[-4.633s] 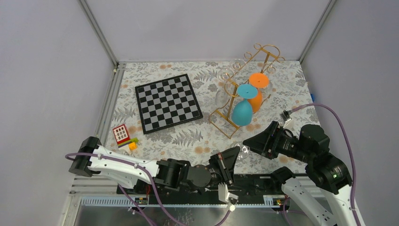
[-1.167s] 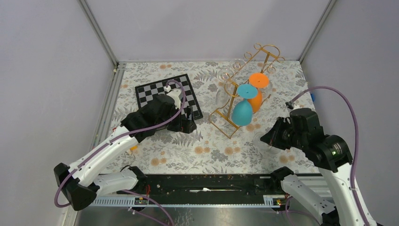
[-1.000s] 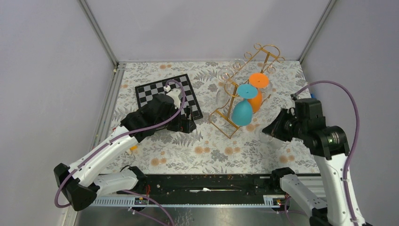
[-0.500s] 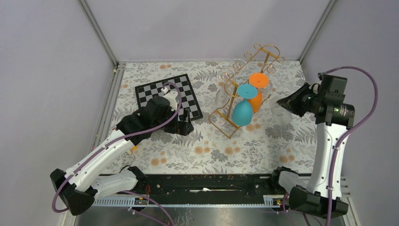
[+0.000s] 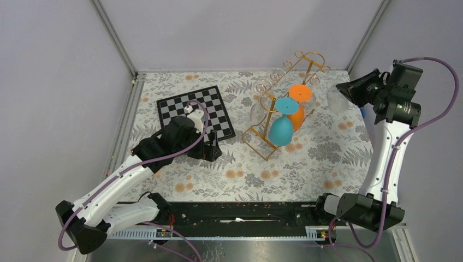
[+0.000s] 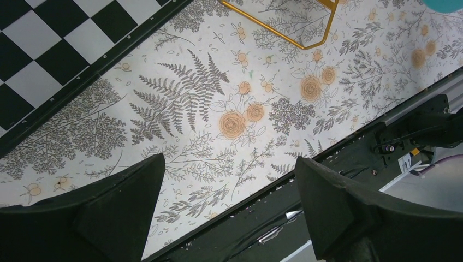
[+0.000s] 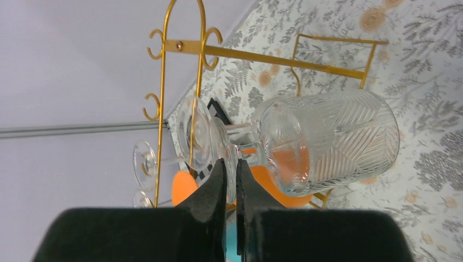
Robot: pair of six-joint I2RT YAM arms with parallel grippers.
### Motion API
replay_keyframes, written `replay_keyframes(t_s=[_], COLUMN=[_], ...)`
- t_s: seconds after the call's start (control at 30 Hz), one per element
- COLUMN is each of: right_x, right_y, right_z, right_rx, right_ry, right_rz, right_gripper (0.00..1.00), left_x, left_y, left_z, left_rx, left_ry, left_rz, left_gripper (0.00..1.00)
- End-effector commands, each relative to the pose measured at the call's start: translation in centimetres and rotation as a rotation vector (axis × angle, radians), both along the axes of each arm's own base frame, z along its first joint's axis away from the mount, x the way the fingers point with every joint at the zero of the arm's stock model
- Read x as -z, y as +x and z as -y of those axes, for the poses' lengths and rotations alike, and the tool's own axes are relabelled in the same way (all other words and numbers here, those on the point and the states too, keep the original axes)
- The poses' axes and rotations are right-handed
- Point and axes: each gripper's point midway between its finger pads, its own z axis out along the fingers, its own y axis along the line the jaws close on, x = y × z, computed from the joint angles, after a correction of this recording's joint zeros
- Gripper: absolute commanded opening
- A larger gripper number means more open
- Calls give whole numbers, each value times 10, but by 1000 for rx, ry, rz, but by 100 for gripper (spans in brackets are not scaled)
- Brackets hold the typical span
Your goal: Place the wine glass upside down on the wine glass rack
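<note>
Right hand pinched shut on the foot of the clear wine glass. Glass held upside down in the air, right of the wine glass rack. Left hand spread wide, empty, low over the desk

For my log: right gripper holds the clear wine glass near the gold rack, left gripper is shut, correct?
No: the left gripper is open, as the left wrist view shows. The right gripper does hold the wine glass near the rack.

White links, black joints, purple cables (one each), black wedge-shaped left gripper
</note>
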Motion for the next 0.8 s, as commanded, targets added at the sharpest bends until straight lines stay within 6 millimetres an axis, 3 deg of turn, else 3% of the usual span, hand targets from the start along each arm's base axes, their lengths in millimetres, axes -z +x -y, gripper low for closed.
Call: replay_keyframes(t_s=[0.0, 0.4, 0.77], right_x=[-51, -67, -56], right_y=[24, 59, 67], right_z=[-2, -7, 1], right_rx=[-40, -107, -74], right_ry=[36, 174, 170], right_rz=[197, 273, 252], right_gripper=[0, 0, 0], left_x=[-18, -16, -13], left_y=[8, 15, 17], left_z=[-7, -12, -12], left_rx=[-18, -24, -20], left_ry=[-15, 33, 55], left_rz=[96, 122, 110], left_gripper=[99, 99, 99])
